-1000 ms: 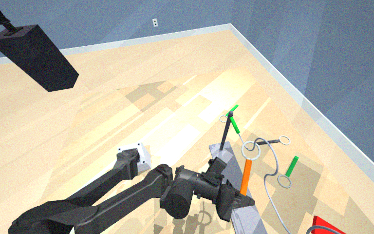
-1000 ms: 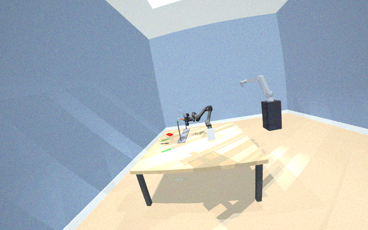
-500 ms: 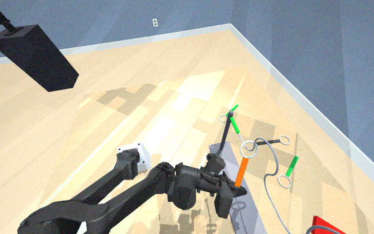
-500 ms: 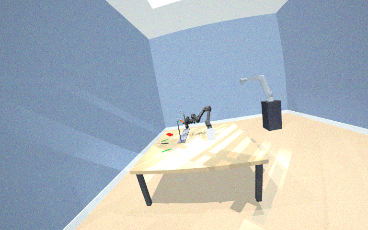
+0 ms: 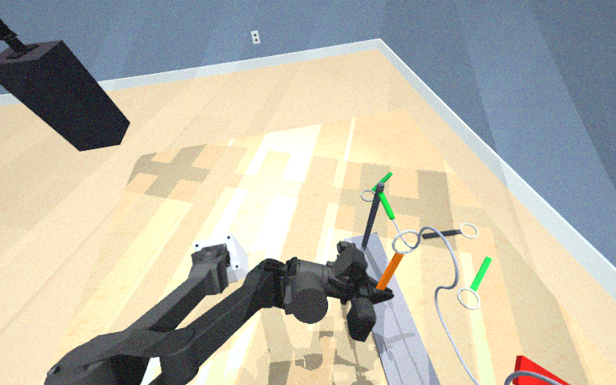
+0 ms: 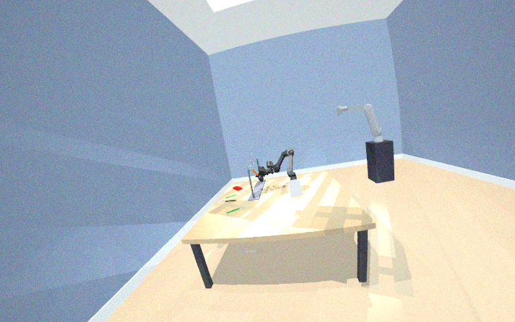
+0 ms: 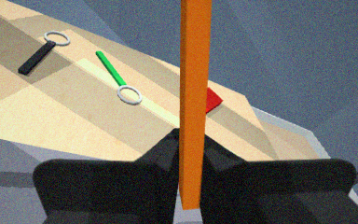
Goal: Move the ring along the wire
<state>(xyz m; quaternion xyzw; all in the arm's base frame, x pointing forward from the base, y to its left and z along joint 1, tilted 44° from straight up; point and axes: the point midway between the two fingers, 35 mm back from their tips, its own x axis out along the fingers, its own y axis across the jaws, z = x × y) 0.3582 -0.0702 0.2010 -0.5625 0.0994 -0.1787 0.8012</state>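
My gripper [image 5: 384, 293] [image 7: 185, 134] is shut on the orange handle [image 5: 389, 272] [image 7: 193, 84] [image 6: 255, 172]. The handle slants up from the fingers to its pale ring [image 5: 393, 242]. In the top view the ring is around the thin grey wire [image 5: 455, 265], beyond the end of the green part [image 5: 386, 205] beside the near post [image 5: 372, 217] [image 6: 251, 184]. Whether the ring touches the wire cannot be told. The other green part [image 6: 257, 161] shows small in the exterior view, behind the ring. The wrist view shows neither ring nor wire.
A grey base plate [image 5: 404, 331] lies below. On the table lie a black handle [image 5: 442, 232] [image 7: 37, 58] with a ring, a green handle [image 5: 481, 273] [image 7: 111, 69] with a ring, another green one [image 6: 233, 210] and a red block [image 5: 528, 370] [image 6: 237, 188] [image 7: 213, 100].
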